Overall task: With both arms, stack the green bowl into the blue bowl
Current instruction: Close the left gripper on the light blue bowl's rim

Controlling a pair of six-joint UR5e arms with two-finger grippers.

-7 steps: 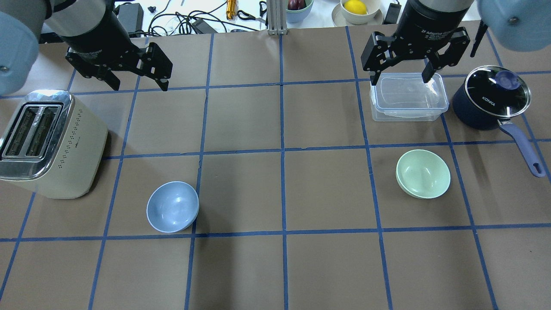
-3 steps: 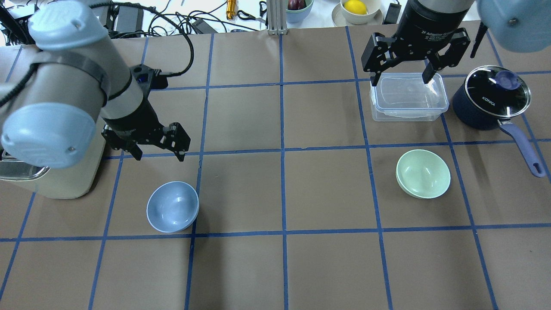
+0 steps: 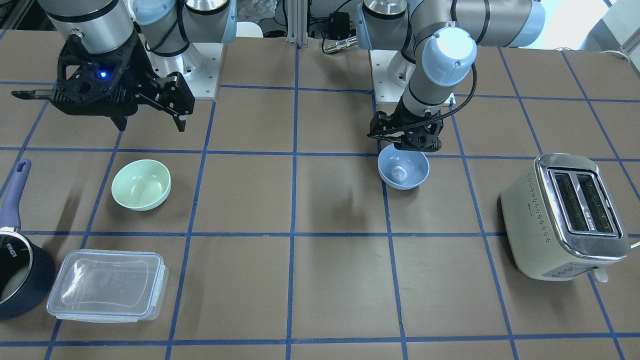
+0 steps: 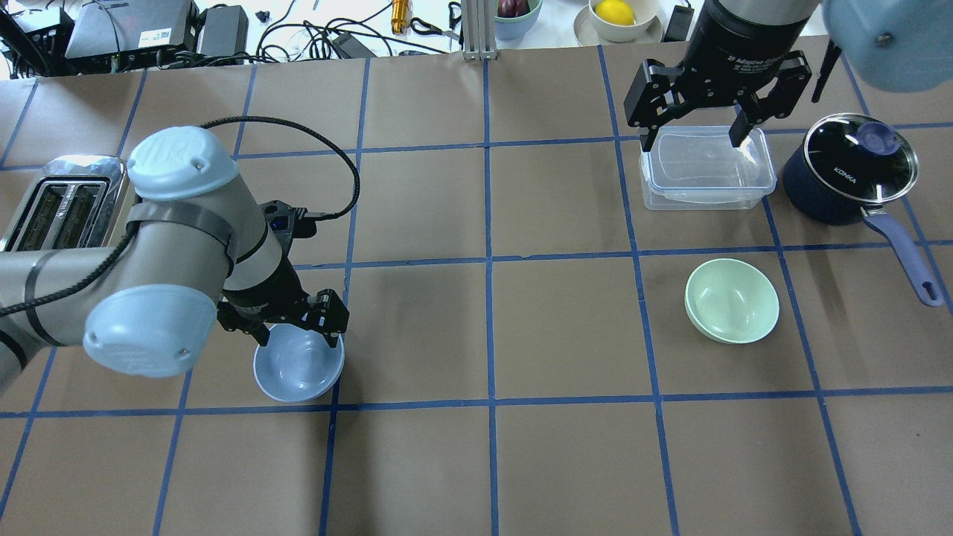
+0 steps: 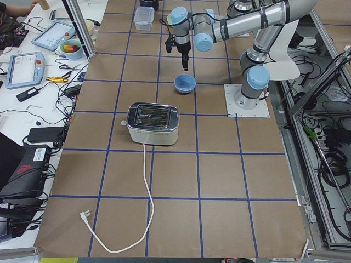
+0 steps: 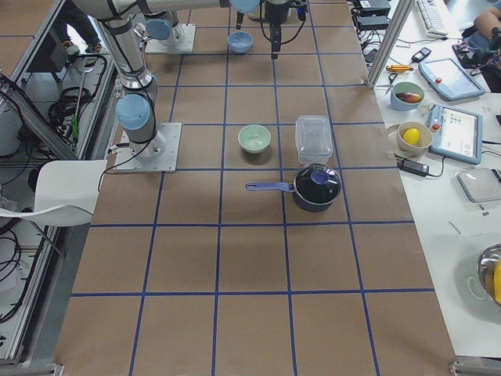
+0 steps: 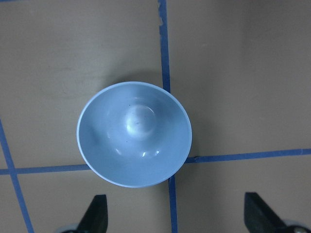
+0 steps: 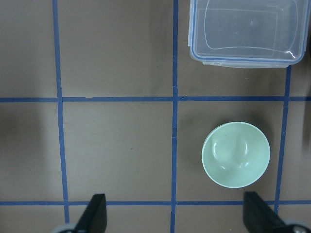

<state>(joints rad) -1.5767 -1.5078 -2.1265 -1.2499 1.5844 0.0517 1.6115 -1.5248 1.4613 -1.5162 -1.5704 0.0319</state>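
The blue bowl (image 4: 298, 368) sits upright on the table at the front left; it also shows in the front-facing view (image 3: 403, 171) and the left wrist view (image 7: 134, 133). My left gripper (image 4: 298, 340) is open and hovers well above the bowl, with nothing held; the left wrist view (image 7: 177, 213) shows its fingers spread wide. The green bowl (image 4: 732, 300) sits upright on the right, and also shows in the right wrist view (image 8: 236, 154). My right gripper (image 4: 692, 139) is open and empty, high over the right, to the left of the green bowl.
A cream toaster (image 4: 52, 205) stands at the left edge, partly hidden by my left arm. A clear lidded container (image 4: 706, 175) sits beyond my right gripper. A navy saucepan (image 4: 849, 179) with a glass lid stands at the far right, its handle pointing forward.
My left arm has swung from the back left forward and down, and its open gripper now hangs over the blue bowl. The right arm and both bowls have not moved.
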